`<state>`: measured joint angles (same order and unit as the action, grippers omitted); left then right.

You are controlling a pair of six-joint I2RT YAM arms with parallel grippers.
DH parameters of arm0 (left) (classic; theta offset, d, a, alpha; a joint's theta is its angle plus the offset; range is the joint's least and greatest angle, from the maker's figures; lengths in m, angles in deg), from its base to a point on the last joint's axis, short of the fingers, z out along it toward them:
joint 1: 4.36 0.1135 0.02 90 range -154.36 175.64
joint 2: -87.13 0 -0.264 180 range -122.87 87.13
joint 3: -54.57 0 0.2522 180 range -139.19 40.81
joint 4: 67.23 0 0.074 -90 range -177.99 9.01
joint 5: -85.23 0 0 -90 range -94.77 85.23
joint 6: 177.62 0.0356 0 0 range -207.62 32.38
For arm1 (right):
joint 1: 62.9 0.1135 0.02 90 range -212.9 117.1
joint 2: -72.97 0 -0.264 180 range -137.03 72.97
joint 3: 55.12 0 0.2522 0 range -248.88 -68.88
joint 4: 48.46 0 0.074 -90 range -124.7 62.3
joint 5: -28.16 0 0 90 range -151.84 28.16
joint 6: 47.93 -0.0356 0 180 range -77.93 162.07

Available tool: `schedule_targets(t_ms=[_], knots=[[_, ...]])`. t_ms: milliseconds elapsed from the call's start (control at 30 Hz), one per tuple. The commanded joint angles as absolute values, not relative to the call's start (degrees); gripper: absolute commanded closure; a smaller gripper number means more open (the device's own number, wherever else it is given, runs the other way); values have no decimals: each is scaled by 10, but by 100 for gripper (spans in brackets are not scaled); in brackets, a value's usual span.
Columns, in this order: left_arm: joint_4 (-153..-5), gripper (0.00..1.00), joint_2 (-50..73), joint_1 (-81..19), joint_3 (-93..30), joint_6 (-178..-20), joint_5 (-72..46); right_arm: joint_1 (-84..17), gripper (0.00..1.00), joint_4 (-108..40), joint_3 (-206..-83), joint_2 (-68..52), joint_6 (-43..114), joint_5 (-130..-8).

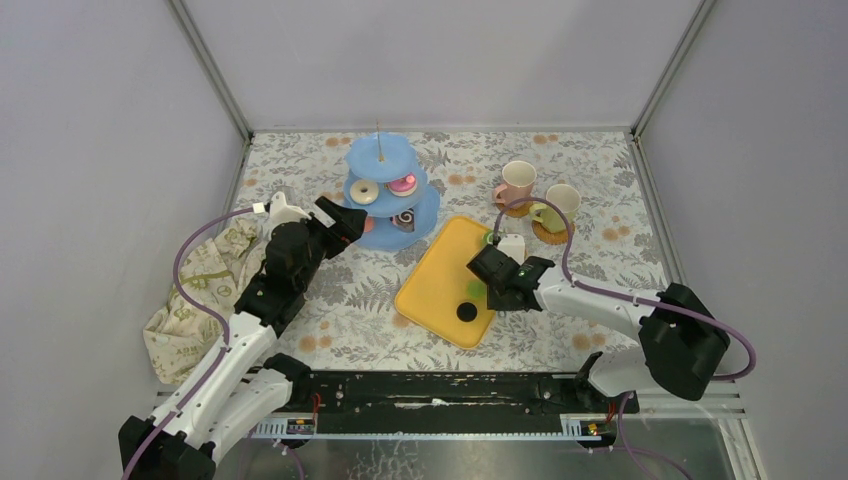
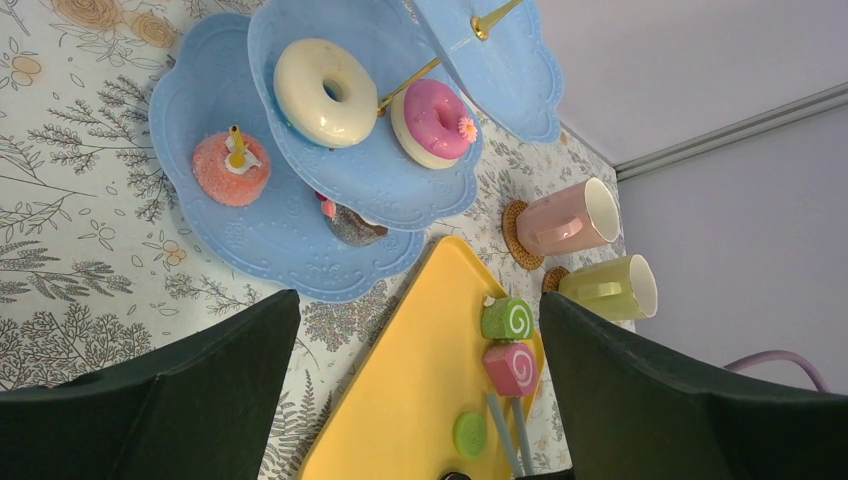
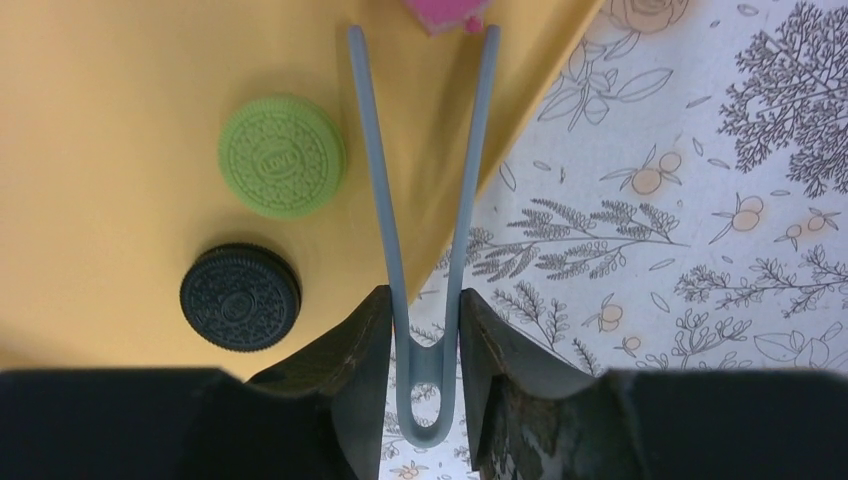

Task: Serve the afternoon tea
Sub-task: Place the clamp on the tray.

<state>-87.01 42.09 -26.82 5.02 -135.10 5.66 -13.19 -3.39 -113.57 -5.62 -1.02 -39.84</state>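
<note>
The right gripper (image 3: 425, 320) pinches the looped end of the tongs (image 3: 420, 200). The pink roll (image 3: 445, 12) lies between their spread tips, near the yellow tray (image 3: 120, 120) edge. The green cookie (image 3: 283, 155) and the black cookie (image 3: 240, 297) lie left of the tongs, apart from them. The left gripper (image 2: 418, 310) is spread wide near the three-tier stand (image 2: 270, 250). Of the two wrist views, only the left shows the green roll (image 2: 508, 318), the pink mug (image 2: 565, 220) and the pale green mug (image 2: 605, 288).

The table (image 1: 350, 300) bears blue stand (image 1: 381, 156), yellow tray (image 1: 440, 270), beige cloth (image 1: 200, 290).
</note>
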Motion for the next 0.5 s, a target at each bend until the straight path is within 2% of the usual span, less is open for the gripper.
schedule_targets(t_ms=[0,467], knots=[[-832,3,422,-270,51,-1353,52,-150,63,-50,-1170,-70,6,-378],[-827,3,412,-270,51,-1353,50,-199,56,-77,-1178,-95,32,-389]])
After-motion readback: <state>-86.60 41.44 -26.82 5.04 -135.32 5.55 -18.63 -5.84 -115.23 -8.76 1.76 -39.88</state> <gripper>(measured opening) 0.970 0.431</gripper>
